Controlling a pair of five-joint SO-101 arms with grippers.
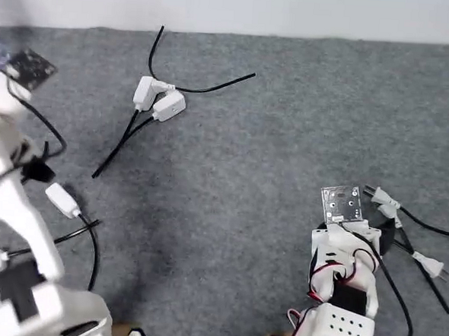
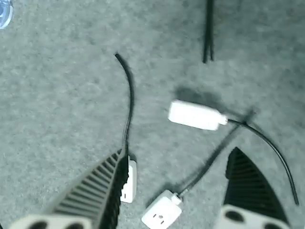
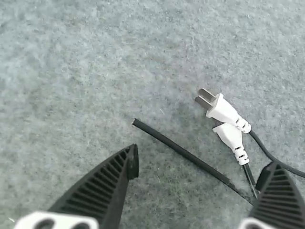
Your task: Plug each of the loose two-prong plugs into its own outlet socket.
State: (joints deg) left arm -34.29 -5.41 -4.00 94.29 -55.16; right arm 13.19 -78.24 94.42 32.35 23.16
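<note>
Lying just ahead of the right gripper (image 3: 202,161), whose jaws are spread wide with nothing between them, a white two-prong plug (image 3: 220,108) is found on the grey tabletop (image 3: 71,57), set off to one side of the gap rather than centred. A second plug (image 3: 232,137) is lodged just beside it. In the high view the plug's long axis is seen running left to right, prongs turned left toward the outlet sockets (image 1: 146,92), which are well apart from it. The right arm is judged nearer the plugs. The left gripper (image 2: 178,155), likewise spread and empty, is judged nearer the sockets.
</note>
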